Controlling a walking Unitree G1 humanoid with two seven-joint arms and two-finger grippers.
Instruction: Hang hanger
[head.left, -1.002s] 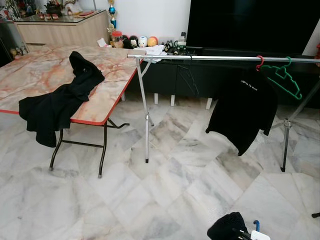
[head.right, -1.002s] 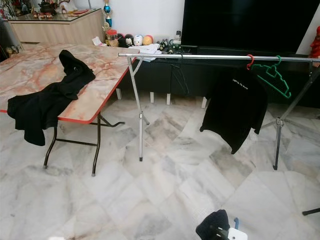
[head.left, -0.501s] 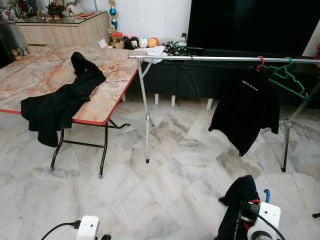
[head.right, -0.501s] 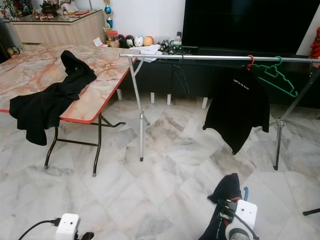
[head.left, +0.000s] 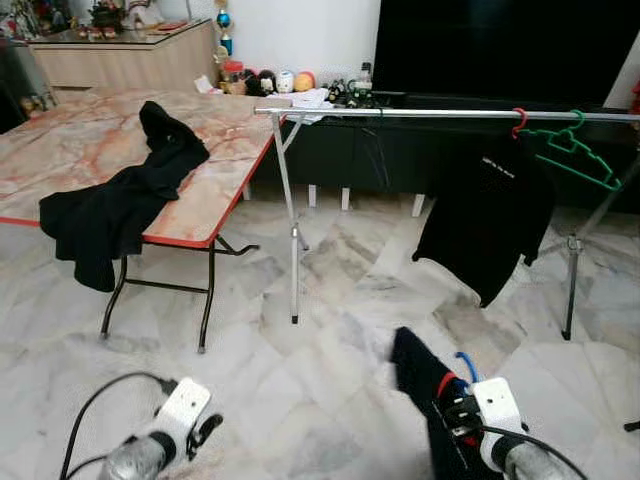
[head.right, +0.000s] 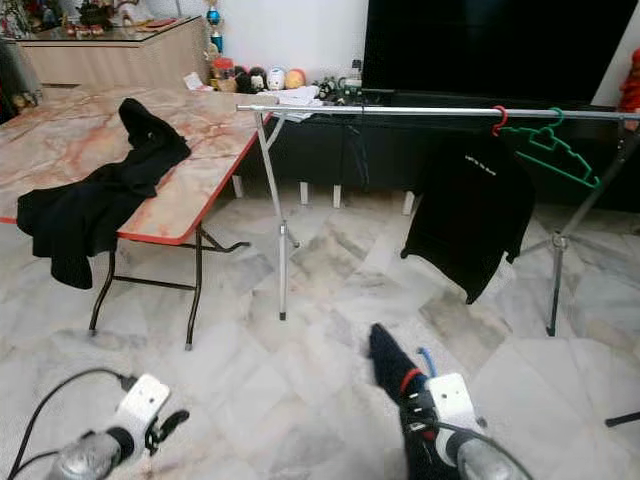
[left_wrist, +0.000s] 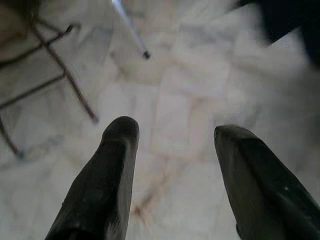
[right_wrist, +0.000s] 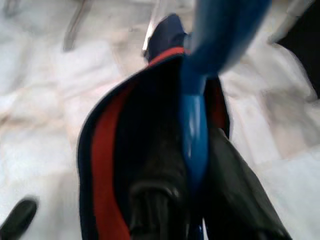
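Observation:
My right gripper (head.left: 455, 405) is low at the front right, shut on a blue hanger (right_wrist: 196, 125) that carries a dark garment (head.left: 412, 368) with red trim (right_wrist: 102, 150). The hanger's blue hook (head.left: 466, 364) sticks up beside the garment. A silver clothes rail (head.left: 430, 115) runs across the room ahead, well beyond the gripper. My left gripper (head.left: 205, 430) is low at the front left, open, holding nothing; its two black fingers (left_wrist: 107, 170) stand apart over bare floor.
On the rail hang a black T-shirt (head.left: 490, 210) on a red hanger (head.left: 518, 124) and a bare green hanger (head.left: 575, 155). A marble-top folding table (head.left: 215, 135) with a black garment (head.left: 115, 205) stands at the left. A dark TV unit (head.left: 480, 60) lies behind the rail.
My right gripper has risen and shifted left with the hanger and garment. My left arm has come further up into view at the lower left.

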